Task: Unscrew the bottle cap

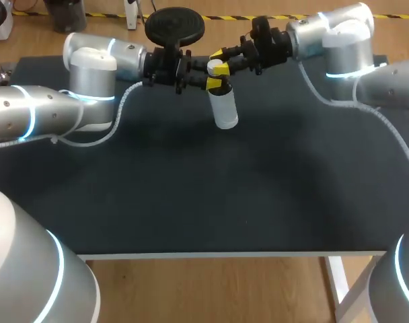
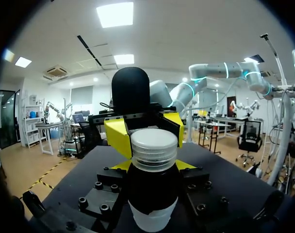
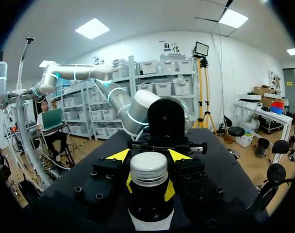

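**Fig. Bottle held between two opposed grippers, cap uppermost**

Read left to right. The left gripper [image 1: 214,83] comes in level from the left, and its jaws pinch the bottle [image 1: 224,108] from two sides just under the neck. The bottle hangs clear of the table [image 1: 191,202], above the middle of its far edge. Its long axis is roughly upright, with the base down and the bottle cap [image 2: 154,144] on top. The right gripper [image 1: 218,67] comes in level from the right, facing the left one and a little higher. Its yellow tips stand against opposite sides of the bottle cap, pinching it.

Both grippers meet the long axis at right angles, the left on the body and the right on the bottle cap. The right gripper is therefore the one placed to turn. The turn would have to run about the upright axis while the left gripper holds the body fast.

The bottle has a dark shoulder and a white lower part. The bottle cap is whitish, translucent plastic, flat on top, with a ribbed skirt.
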`<action>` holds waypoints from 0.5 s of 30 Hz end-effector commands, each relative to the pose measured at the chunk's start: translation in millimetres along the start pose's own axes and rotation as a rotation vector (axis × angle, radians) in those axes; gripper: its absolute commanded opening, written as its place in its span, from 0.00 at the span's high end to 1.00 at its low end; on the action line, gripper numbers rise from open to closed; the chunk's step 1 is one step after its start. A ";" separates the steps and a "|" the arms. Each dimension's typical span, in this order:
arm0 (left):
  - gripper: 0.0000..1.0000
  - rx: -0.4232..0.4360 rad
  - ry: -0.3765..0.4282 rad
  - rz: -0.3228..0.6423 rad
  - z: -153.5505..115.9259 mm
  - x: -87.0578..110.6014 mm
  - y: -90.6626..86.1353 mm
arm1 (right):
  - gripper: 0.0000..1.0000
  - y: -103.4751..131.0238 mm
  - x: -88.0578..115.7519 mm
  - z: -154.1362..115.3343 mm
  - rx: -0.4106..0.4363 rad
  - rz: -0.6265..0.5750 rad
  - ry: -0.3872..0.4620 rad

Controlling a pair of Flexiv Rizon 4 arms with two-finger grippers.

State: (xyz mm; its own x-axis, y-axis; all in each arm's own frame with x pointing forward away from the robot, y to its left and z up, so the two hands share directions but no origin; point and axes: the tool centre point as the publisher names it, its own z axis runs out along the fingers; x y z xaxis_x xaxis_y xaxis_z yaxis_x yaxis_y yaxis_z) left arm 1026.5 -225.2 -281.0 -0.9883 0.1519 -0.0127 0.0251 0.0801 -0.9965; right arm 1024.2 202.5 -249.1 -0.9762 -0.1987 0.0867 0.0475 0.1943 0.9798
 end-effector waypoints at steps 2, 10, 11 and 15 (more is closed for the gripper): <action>1.00 -0.002 0.007 -0.001 2.2 -1.2 1.2 | 1.00 2.0 -4.1 -2.9 0.001 -0.007 0.356; 1.00 -0.002 0.007 -0.001 2.2 -1.2 1.2 | 1.00 -3.5 -0.5 -9.4 -0.002 -0.004 0.422; 1.00 -0.002 0.007 -0.001 2.2 -1.2 1.2 | 1.00 -4.2 -0.7 -9.8 0.005 0.002 0.437; 1.00 -0.002 0.007 -0.001 2.2 -1.2 1.2 | 1.00 -6.1 0.3 -8.2 0.041 0.012 0.524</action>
State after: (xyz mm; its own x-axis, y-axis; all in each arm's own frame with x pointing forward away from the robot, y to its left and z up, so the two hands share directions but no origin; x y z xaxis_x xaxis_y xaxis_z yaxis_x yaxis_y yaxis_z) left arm 1025.0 -228.0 -283.4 -0.9878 0.1554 -0.0112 0.0246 0.0842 -0.9961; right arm 1020.4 193.1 -254.4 -0.9294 -0.3474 0.1248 0.0494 0.2180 0.9747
